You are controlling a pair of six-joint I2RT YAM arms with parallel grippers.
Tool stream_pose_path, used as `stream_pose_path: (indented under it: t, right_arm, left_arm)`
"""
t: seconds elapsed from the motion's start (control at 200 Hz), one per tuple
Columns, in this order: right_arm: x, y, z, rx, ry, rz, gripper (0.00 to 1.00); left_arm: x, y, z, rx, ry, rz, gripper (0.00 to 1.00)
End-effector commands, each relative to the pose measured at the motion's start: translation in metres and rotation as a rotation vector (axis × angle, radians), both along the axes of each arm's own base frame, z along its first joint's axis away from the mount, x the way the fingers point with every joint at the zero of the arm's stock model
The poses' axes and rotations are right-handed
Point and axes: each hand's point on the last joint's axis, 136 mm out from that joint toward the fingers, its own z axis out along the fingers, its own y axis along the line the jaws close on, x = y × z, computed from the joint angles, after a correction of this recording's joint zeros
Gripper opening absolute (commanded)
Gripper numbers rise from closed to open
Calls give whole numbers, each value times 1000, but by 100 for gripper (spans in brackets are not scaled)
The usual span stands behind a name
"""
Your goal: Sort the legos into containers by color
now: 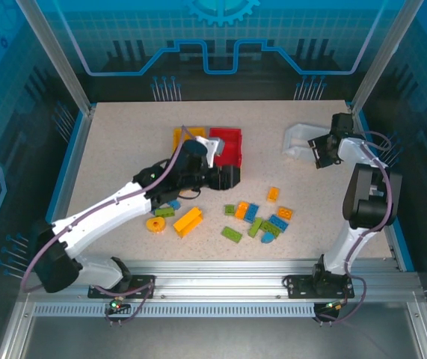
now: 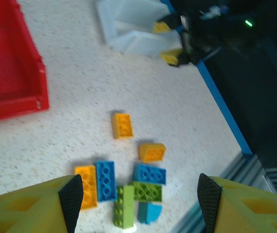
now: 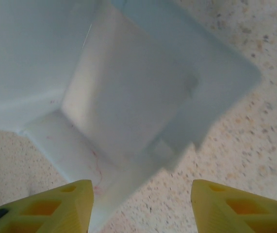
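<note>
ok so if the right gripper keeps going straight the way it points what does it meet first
Most likely the translucent white bin: in the right wrist view it lies straight ahead of the open right gripper, its inside facing the camera. How near it is stays unclear.

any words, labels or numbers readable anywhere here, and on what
None readable. The red plastic bin, the translucent white plastic bin and the small studded plastic bricks show no lettering. The blue backdrop panel carries a gear outline and line patterns, without words.
</note>
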Motion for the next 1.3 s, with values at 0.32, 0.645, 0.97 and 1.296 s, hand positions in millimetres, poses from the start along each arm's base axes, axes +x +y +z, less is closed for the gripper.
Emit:
stream_pose_path:
  t: [0.32, 0.645, 0.97, 1.296]
  right_arm:
    - [14, -6, -4, -37, 50, 57, 23]
    - [19, 29, 17, -248, 42, 580, 5]
    - [9, 103, 3, -372, 84, 1082, 5]
    - [19, 122, -10, -318, 90, 1171, 9]
  left_arm:
    - [-27, 3, 19, -12, -119, 15, 68]
    - [-28, 19, 7, 41, -93, 63, 68]
    - [-30, 24, -10, 80, -41, 88, 68]
    - [-31, 26, -15, 81, -27, 93, 68]
